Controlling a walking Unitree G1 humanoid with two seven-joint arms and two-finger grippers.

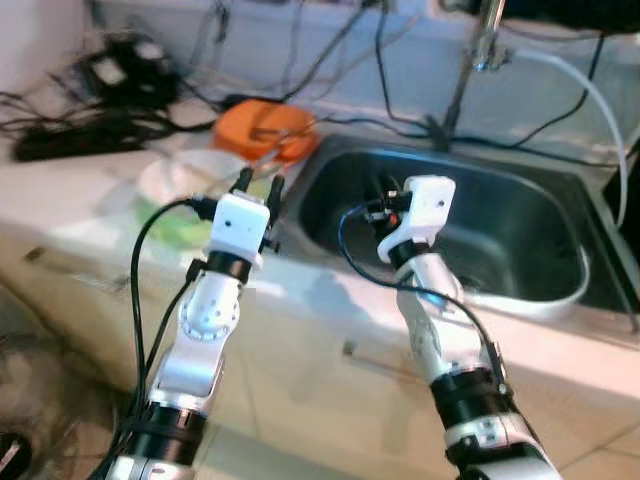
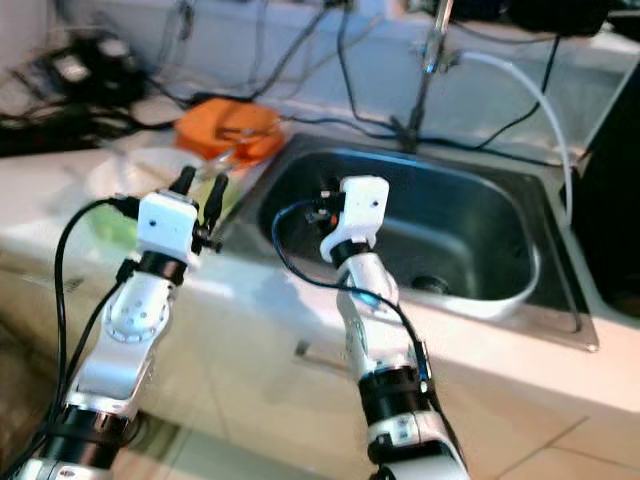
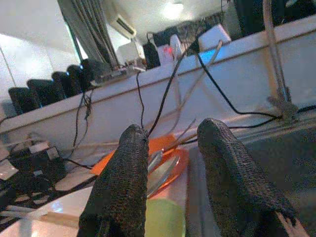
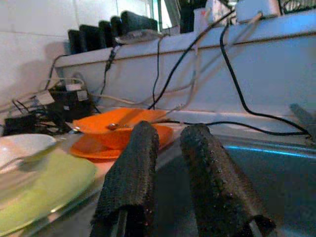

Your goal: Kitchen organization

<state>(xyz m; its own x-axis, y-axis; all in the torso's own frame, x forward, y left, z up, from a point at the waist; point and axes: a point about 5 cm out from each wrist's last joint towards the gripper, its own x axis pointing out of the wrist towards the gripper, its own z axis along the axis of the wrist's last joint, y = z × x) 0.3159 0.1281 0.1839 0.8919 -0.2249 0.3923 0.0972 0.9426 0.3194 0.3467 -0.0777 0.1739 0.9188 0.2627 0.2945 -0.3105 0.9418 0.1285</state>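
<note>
Left pincer (image 1: 259,182) parted and empty, just short of orange plates (image 1: 265,130) on desk (image 1: 90,215), right pincer (image 4: 168,163) parted, empty, above sink (image 1: 520,230).

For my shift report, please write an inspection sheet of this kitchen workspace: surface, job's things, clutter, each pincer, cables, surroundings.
Surface: pale counter with a steel sink set in it.
Job's things: orange dishes stacked beside the sink's left rim; a white plate and a green plate nearer.
Clutter: black boxes and adapters at the counter's far left.
Left pincer: open, empty, over the plates.
Right pincer: open, empty, at the sink's left edge.
Cables: black wires along the back ledge; a white hose by the faucet.
Surroundings: tiled floor.
</note>
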